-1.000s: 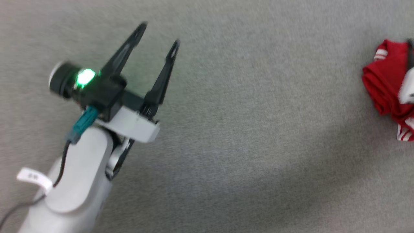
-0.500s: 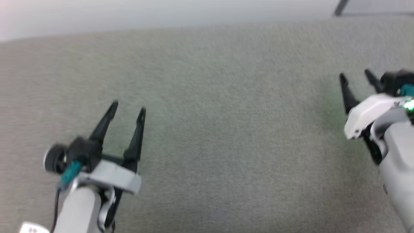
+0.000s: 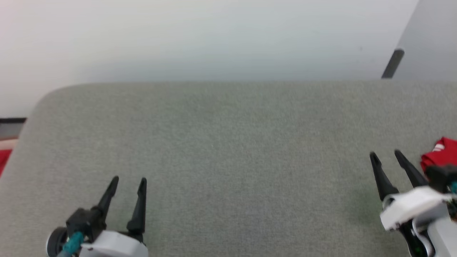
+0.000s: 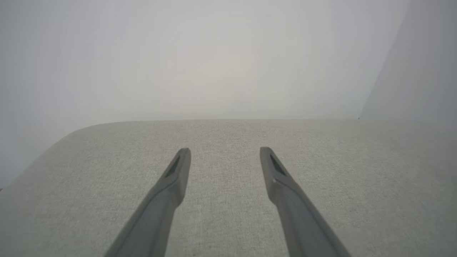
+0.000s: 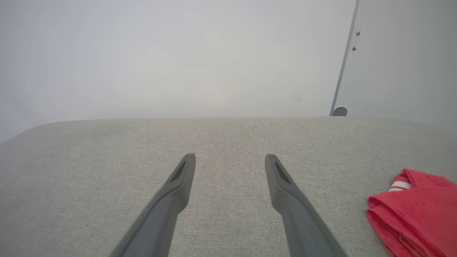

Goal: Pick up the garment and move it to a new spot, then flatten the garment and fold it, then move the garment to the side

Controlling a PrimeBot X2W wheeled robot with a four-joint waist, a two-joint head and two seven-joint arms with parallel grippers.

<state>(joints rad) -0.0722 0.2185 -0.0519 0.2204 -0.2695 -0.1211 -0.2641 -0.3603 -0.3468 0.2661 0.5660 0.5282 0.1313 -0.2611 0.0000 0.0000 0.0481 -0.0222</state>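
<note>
Our left end effector [image 3: 129,179] and right end effector [image 3: 385,154] stand apart, empty. We should leave the shirt [image 3: 444,157] at lower right where it is.

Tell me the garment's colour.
The garment is bright red with a white stripe, clearest in the right wrist view.

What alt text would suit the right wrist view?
The right gripper, open and holding nothing, points across a grey fabric surface toward a pale wall. A bunched red garment with a white stripe lies at the lower right, apart from the gripper.
</note>
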